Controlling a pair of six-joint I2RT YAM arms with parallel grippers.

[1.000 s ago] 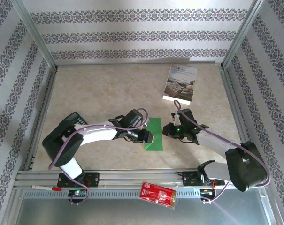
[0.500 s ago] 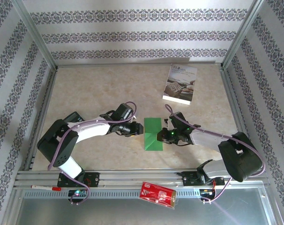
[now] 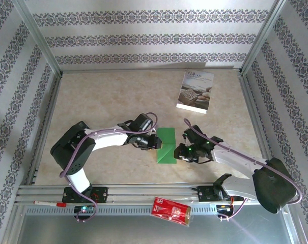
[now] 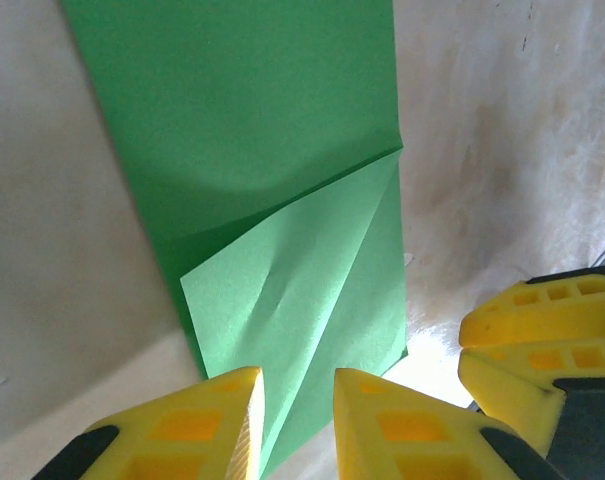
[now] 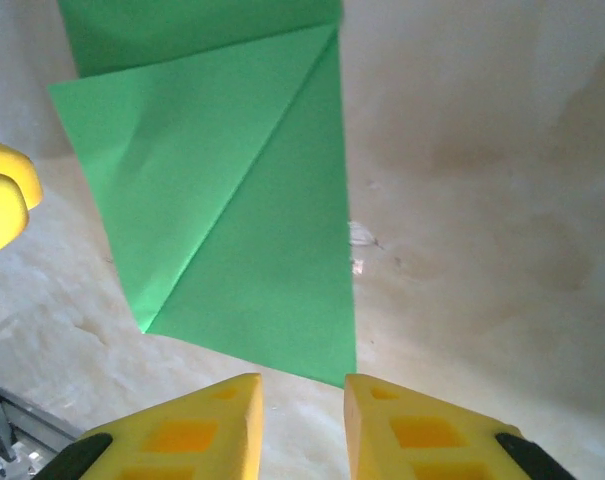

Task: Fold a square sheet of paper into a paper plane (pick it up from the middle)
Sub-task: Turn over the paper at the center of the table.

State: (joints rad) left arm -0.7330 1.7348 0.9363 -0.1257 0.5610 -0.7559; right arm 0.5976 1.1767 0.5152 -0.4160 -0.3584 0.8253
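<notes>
Judging by the creases, you are at the nose folds: one corner flap (image 5: 232,180) of the square sheet of paper (image 3: 168,136) is turned into a triangle and looks springy, not pressed flat. The sheet lies as a narrow bright green strip between your grippers. The left gripper (image 4: 297,385) shows a narrow gap with the flap's edge poking into it. The right gripper (image 5: 302,385) is equally narrow and empty, the strip's end just ahead of its tips. Next, probably: press that crease flat without sliding the paper.

Green paper (image 4: 272,150) runs off the frame's upper edge; print on the booklet (image 3: 195,94) is too small to read.
</notes>
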